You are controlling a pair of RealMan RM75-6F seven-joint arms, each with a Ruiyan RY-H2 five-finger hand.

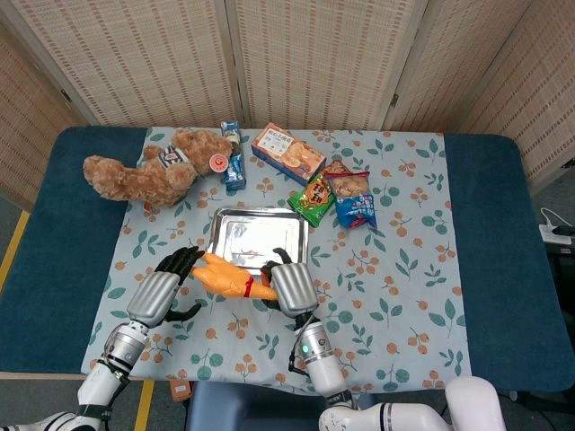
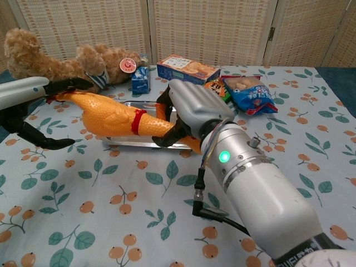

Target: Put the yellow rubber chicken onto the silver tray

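The yellow rubber chicken [image 1: 227,275] [image 2: 114,117], with a red band at its neck, hangs just above the near edge of the silver tray [image 1: 258,235] [image 2: 146,143]. My right hand [image 1: 289,287] [image 2: 192,108] grips its neck and head end. My left hand [image 1: 162,292] [image 2: 25,95] touches the leg end with its fingers, thumb spread below. The chicken tilts, legs toward the left. The tray's middle lies bare.
A brown teddy bear [image 1: 148,169] lies at the back left. A blue carton [image 1: 234,163], a biscuit box [image 1: 287,153] and two snack bags [image 1: 351,197] sit behind the tray. The floral cloth [image 1: 395,278] covers the table's middle.
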